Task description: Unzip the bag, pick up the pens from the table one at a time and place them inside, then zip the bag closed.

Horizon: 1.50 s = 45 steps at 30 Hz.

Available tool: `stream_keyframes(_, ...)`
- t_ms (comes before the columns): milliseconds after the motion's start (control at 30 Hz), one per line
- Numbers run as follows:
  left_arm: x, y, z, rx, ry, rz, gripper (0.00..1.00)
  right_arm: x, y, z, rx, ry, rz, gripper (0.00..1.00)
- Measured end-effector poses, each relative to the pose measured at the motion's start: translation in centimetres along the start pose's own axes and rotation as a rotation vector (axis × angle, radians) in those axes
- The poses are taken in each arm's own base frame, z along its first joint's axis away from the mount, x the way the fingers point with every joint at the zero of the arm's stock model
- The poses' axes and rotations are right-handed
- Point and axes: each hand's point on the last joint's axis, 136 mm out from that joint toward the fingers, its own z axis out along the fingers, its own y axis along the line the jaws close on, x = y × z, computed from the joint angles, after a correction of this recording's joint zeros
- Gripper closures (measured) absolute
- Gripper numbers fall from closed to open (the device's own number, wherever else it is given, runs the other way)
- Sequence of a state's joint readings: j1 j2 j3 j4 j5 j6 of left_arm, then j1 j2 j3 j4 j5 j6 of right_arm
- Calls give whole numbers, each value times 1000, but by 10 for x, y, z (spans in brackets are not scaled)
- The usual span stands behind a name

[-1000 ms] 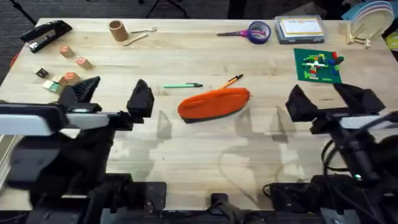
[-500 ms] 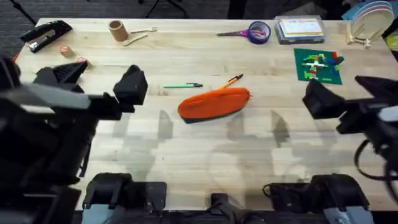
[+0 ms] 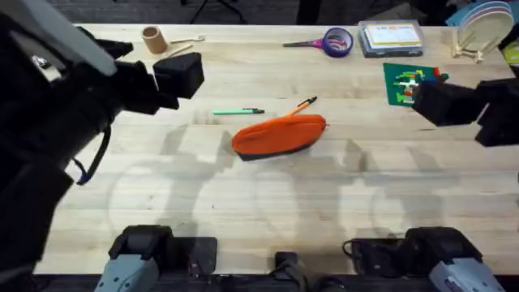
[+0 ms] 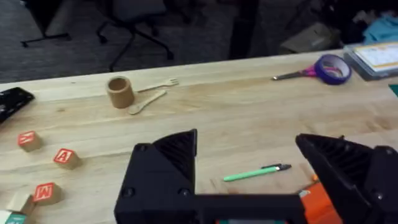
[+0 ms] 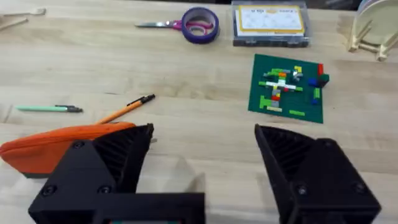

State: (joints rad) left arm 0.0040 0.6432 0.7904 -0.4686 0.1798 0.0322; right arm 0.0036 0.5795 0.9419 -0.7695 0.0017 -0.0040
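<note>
Bag (image 3: pixel 280 135) lies closed near the middle of the tabletop (image 3: pixel 268 211), its zipper side up and its dark underside showing along the near edge. Both pens rest just beyond it: the green pen (image 3: pixel 238 112) to its far left, and the orange pen (image 3: pixel 304 105) angling up from the bag's far right end, close enough that I cannot tell whether it touches the fabric. The left end effector (image 4: pixel 245 165) hangs above the tabletop left of the bag, fingers apart, with the green pen between them in its wrist view. The right end effector (image 5: pixel 202 158) is well off to the bag's right, near the green brick plate (image 3: pixel 412 84), fingers also apart. Farther back sit the scissors (image 3: pixel 312 42) and a small wooden cup (image 3: pixel 152 39).

Compared with half a second ago, both arms have risen and tilted their fingers up toward the far side; bag and pens lie unchanged.
</note>
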Motion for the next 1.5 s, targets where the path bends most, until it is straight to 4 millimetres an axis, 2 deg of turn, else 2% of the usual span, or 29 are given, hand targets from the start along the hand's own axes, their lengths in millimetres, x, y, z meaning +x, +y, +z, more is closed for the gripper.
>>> stream_keyframes(367, 5, -21, 11, 141, 92, 45, 7, -3, 0, 11, -4, 88, 3, 4)
stream_keyframes(567, 28, -43, 3, 282, 171, 152, 8, -3, 0, 10, -4, 87, 2, 4)
stream_keyframes(833, 59, -69, -15, 492, 215, 420, 7, -3, 0, 10, -4, 87, 2, 3)
stream_keyframes(1033, 78, -76, -27, 587, 227, 621, 7, -3, 0, 10, -4, 88, 3, 3)
stream_keyframes(1167, 80, -77, -28, 608, 202, 719, 7, -2, 0, 10, -4, 89, 3, 3)
stream_keyframes(1500, 79, -78, -28, 620, 180, 785, 7, -2, 0, 10, -4, 89, 3, 4)
